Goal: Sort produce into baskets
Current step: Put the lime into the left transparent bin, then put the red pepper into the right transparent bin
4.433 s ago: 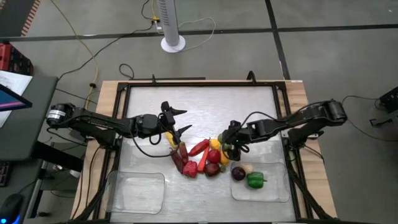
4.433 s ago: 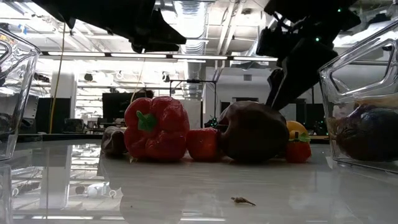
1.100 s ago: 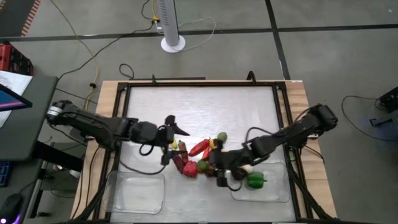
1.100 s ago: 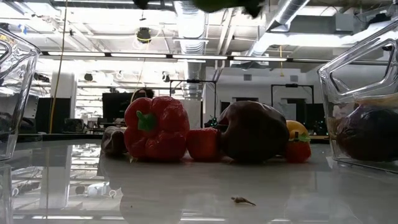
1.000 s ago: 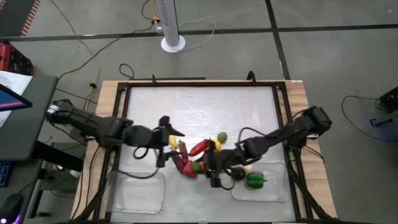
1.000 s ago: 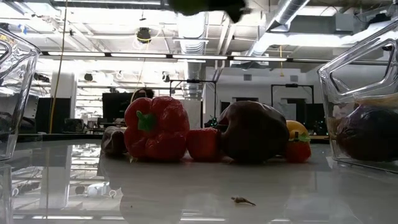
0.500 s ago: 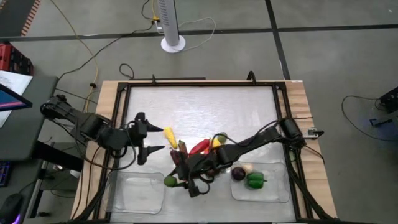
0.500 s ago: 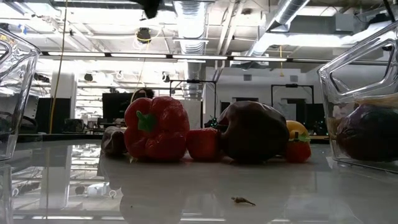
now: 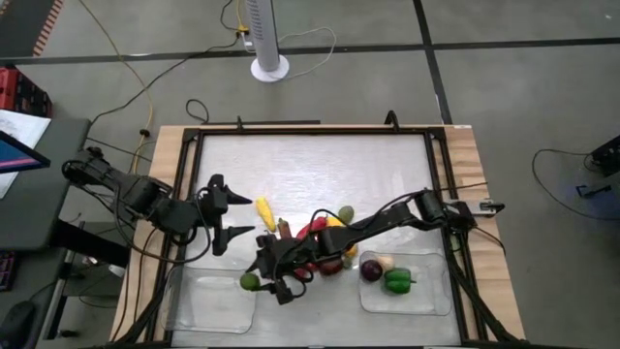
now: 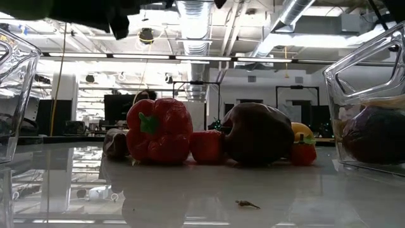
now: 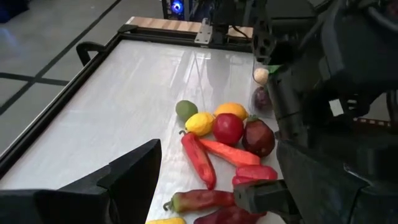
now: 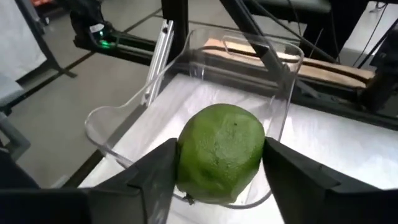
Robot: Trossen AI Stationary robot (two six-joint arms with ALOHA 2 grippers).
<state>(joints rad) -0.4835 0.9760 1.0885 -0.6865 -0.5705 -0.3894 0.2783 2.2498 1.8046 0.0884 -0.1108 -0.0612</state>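
A: From above, the right gripper [image 9: 263, 276] is holding a lime [image 9: 250, 281] over the left basket [image 9: 208, 301]; three pieces are lying in the right basket [image 9: 412, 302].

B: Its wrist view agrees. The left fingers [image 9: 229, 206] are standing wide; most produce [image 11: 221, 146] is waiting on the worktop [image 9: 310, 170].

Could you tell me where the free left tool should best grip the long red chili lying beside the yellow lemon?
Probably across the long red chili at its middle, coming straight down: it lies flat, narrow, with bare table on its outer side, while the yellow lemon crowds its stem end.

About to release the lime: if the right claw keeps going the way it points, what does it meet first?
Probably the left basket: the right claw, shut on the lime, points into it; depth is unclear.
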